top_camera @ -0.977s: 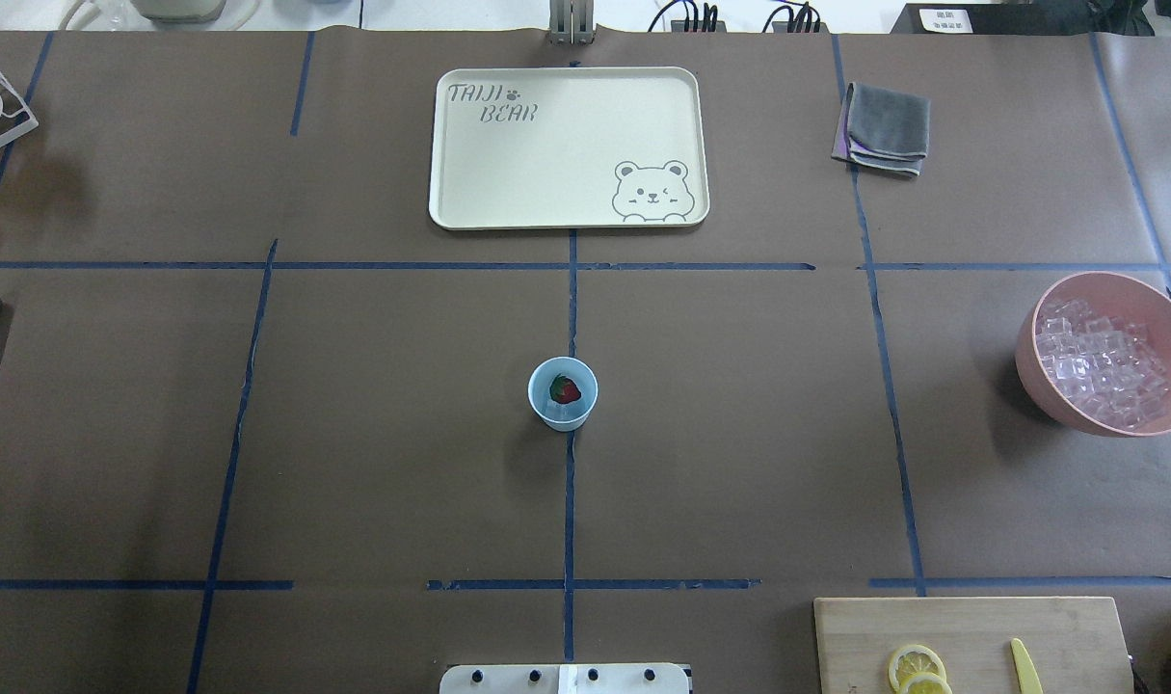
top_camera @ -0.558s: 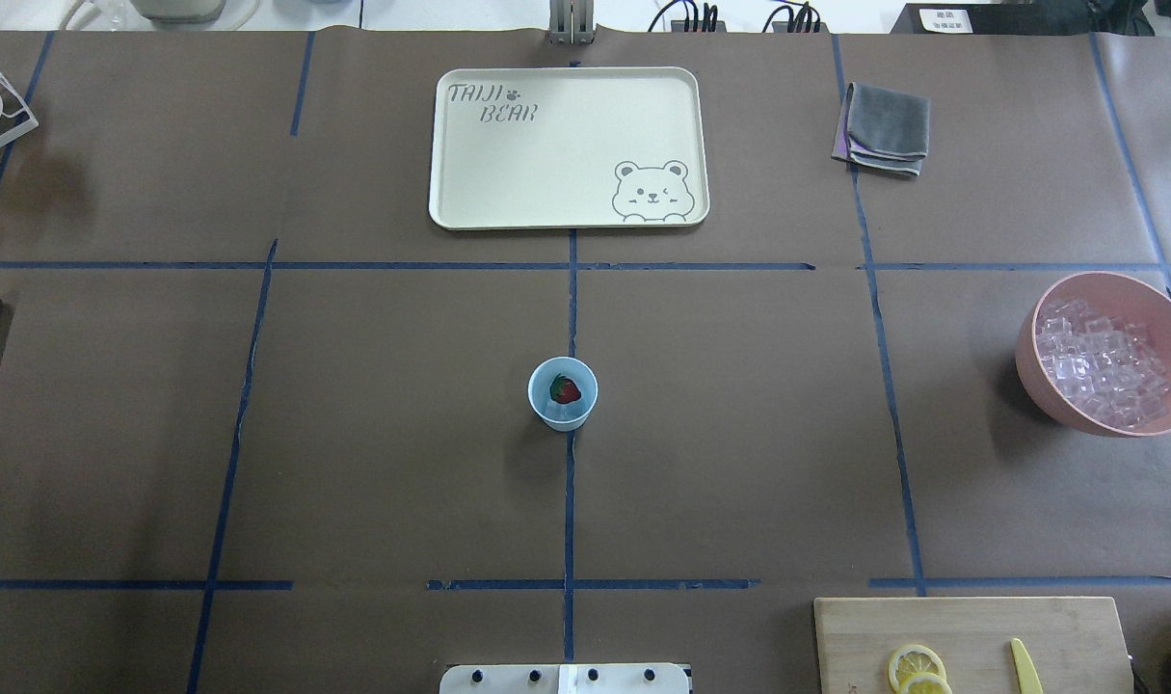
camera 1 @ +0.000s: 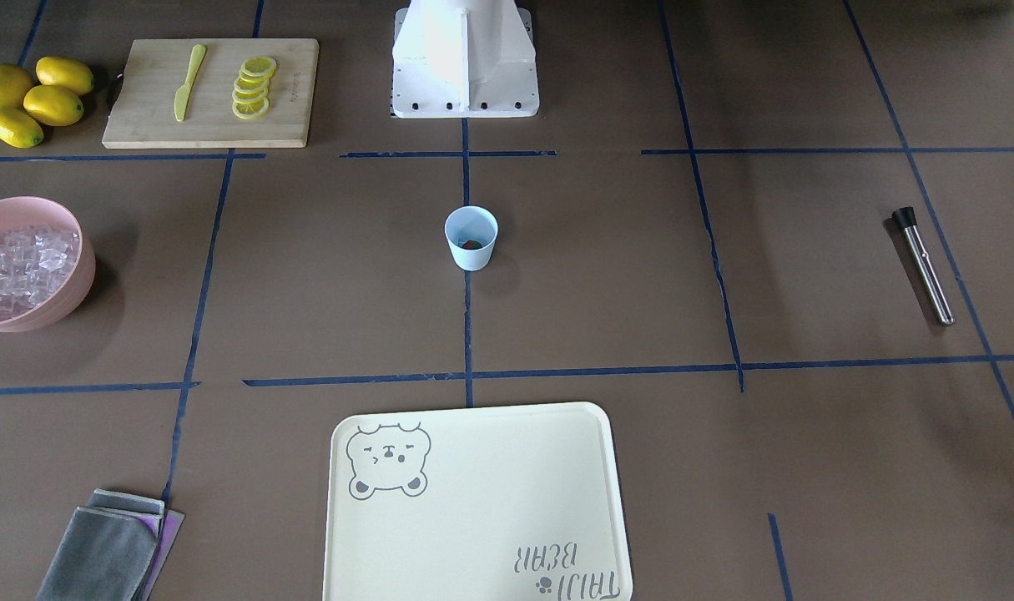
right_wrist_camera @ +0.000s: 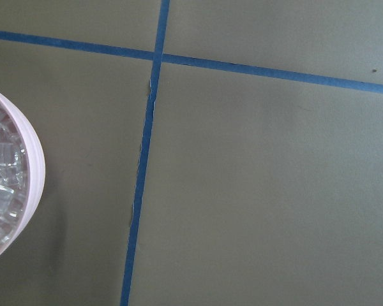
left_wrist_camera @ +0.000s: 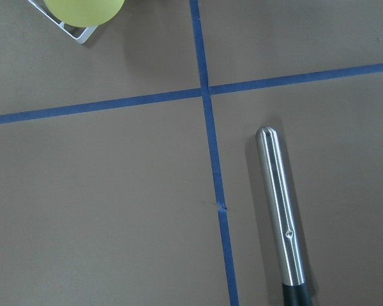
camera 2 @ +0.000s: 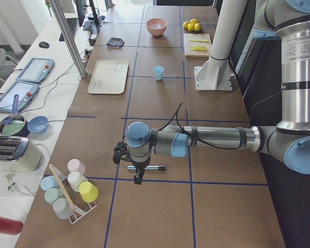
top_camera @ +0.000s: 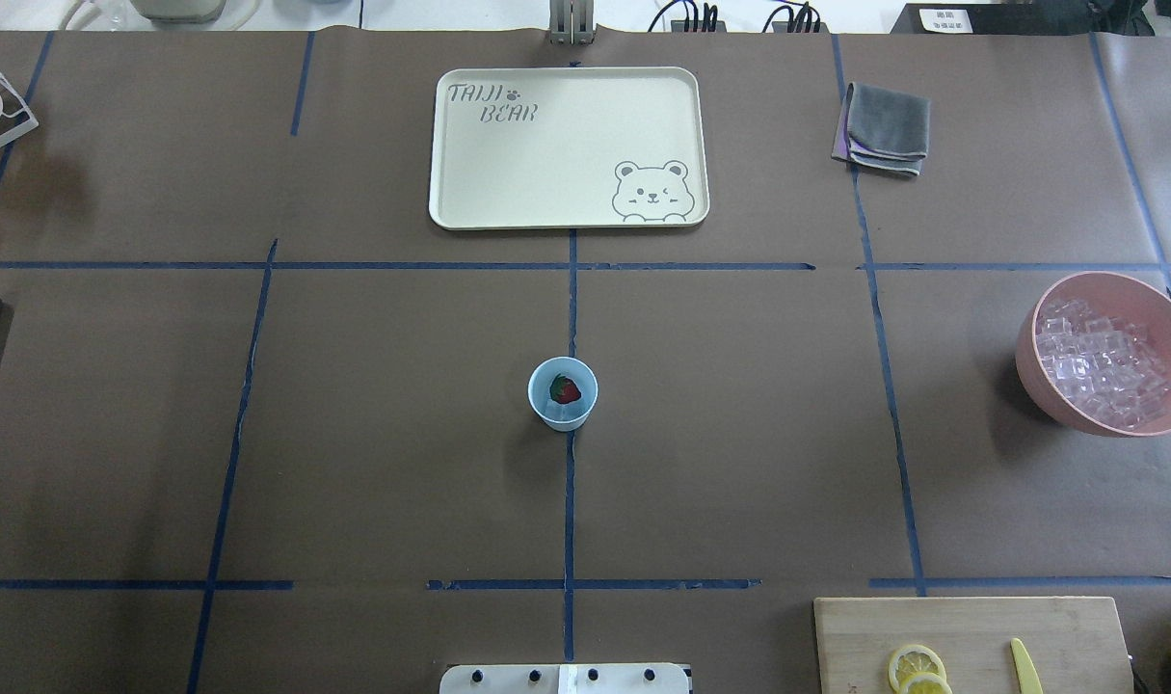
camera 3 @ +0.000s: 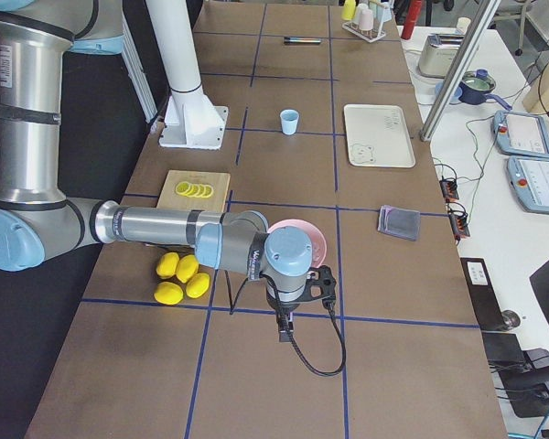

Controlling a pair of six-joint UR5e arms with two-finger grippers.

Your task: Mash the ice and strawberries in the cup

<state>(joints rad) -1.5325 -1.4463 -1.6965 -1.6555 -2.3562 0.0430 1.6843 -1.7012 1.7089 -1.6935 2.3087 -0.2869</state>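
Pale blue plastic cup [top_camera: 563, 410] holds a small red strawberry [top_camera: 567, 389]; clear ice cubes [top_camera: 1101, 361] lie at its 3 o'clock; left tool [camera 2: 138, 177], right tool [camera 3: 285, 330]: both open.

At the middle of the brown paper-covered table [top_camera: 739, 434] you have the pale blue plastic cup [top_camera: 563, 393], with the red strawberry piece [top_camera: 567, 390] inside it. Beyond it (away from the robot) lies the cream rectangular tray [top_camera: 566, 164]. Far to the robot's right sits the pink round bowl [top_camera: 1158, 304] holding the clear ice cubes [top_camera: 1101, 361]; far to its left lies the steel rod [camera 1: 924, 265].
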